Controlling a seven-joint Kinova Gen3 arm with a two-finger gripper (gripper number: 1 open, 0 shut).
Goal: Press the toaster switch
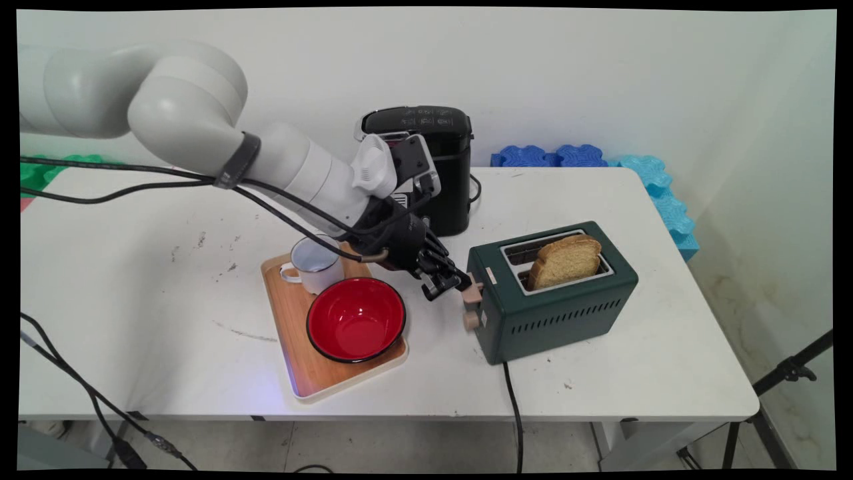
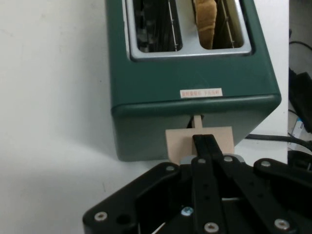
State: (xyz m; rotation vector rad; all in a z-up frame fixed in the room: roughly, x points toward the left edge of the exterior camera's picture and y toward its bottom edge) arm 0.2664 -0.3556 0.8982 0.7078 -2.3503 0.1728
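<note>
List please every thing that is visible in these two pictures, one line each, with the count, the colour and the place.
toaster: one, dark green, right of the table's middle
lever: one, beige, on the toaster's end that faces the tray
bread slice: one, brown, upright in the toaster's nearer slot
tray: one, wooden, left of the toaster
bowl: one, red inside, on the tray
mug: one, white, on the tray behind the bowl
coffee machine: one, black, at the table's far edge
foam mats: several, blue, behind the table on the right
table: one, white
hand: one, black, fingertips together at the lever
</note>
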